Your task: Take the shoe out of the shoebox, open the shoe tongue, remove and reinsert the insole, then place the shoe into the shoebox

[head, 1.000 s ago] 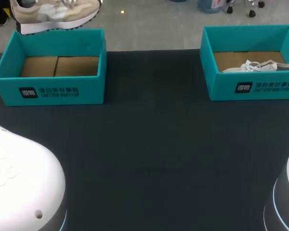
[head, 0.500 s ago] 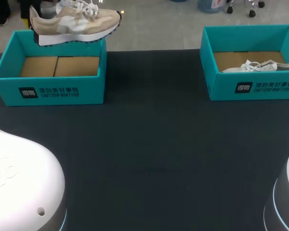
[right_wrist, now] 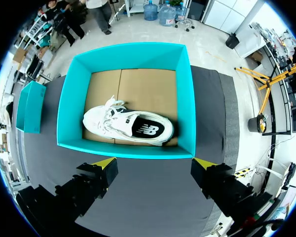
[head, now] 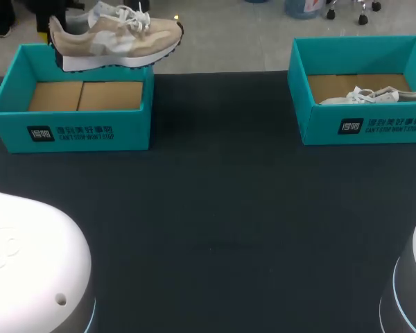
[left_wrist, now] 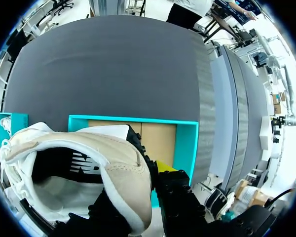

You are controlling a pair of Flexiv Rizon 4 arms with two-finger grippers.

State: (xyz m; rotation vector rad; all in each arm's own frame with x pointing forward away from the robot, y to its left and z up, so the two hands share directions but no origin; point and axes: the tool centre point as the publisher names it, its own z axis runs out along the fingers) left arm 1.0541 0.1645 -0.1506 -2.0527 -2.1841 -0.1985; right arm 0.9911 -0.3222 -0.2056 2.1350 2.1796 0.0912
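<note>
The dark table (head: pixel 215 208) bears a teal left shoebox (head: pixel 132 130) and a teal right shoebox (head: pixel 319 128), well apart.

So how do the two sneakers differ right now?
The beige sneaker hangs in the air above the left shoebox, held by the left end effector; the white sneaker lies inside the right shoebox, untouched. The beige one is tan with white panels, the other's upper plain white. Both are laced.
</note>
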